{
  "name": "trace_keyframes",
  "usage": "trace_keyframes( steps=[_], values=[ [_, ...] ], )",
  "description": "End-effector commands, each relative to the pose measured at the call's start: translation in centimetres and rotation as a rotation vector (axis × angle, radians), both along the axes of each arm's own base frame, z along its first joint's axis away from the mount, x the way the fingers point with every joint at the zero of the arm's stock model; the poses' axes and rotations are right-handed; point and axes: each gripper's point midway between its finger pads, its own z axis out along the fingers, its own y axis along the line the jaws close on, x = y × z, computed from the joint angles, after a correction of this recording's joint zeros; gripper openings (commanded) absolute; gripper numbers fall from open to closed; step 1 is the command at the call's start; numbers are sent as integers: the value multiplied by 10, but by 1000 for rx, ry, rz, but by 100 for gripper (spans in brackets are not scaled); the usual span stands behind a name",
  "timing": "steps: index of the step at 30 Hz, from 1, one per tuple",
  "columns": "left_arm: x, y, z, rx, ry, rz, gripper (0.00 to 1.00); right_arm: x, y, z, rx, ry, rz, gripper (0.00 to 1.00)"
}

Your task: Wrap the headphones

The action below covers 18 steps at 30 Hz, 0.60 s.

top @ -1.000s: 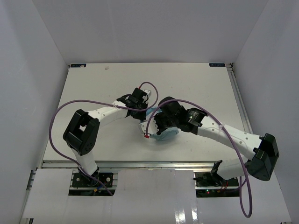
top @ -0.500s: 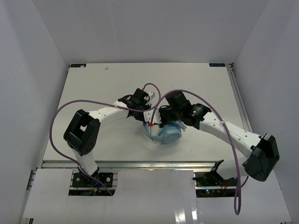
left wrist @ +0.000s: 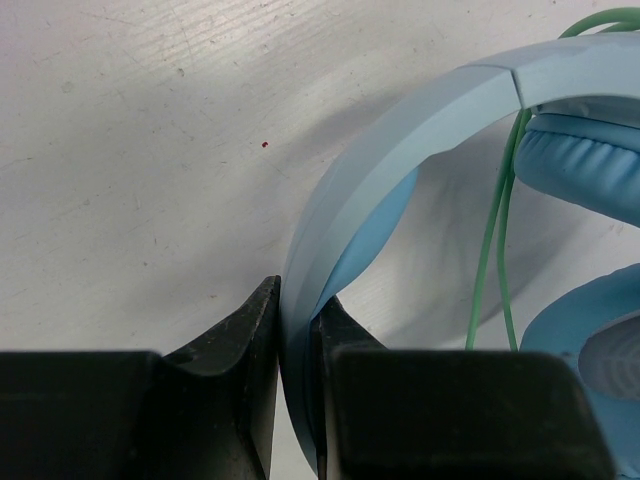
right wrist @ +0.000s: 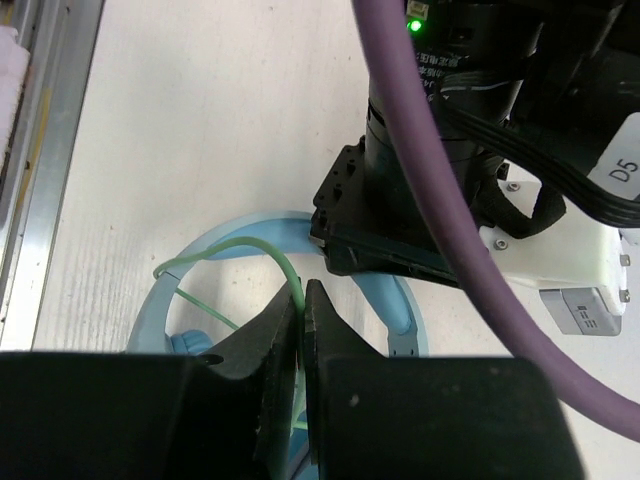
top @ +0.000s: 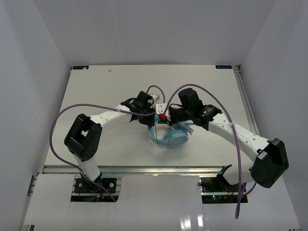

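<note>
Headphones (top: 169,137) lie near the middle of the worktop (top: 106,91), a little toward its near edge, with an arm reaching in from either side. The left tool (left wrist: 297,300) is clamped on the light blue headband (left wrist: 400,170), one finger against each face of it. The right tool (right wrist: 302,298) has its fingers pinched together on the thin green cable (right wrist: 225,250), which arches up from the band. In the left wrist view, more of that cable runs down just beside the padded earcup (left wrist: 590,165).

Green cable (right wrist: 240,243) pinched in right tool (right wrist: 303,292), above headphones (right wrist: 160,290).
</note>
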Motion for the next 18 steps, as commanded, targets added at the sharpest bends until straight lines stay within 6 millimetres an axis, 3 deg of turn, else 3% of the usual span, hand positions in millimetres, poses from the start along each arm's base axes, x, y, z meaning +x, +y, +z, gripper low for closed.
trace_keyframes(
  steps=[1, 5, 14, 18],
  values=[
    [1, -15, 40, -120, -62, -21, 0, -2, 10, 25, 112, 30, 20, 8],
    [2, -14, 40, -117, -68, -16, 0, 5, 6, 21, 109, 17, -6, 8],
    [0, -12, 39, -122, -71, -12, 0, 24, -23, 1, 132, 43, -120, 11],
    [-1, -13, 40, -132, -71, -10, 0, 31, -28, -2, 138, 61, -156, 18]
  ],
)
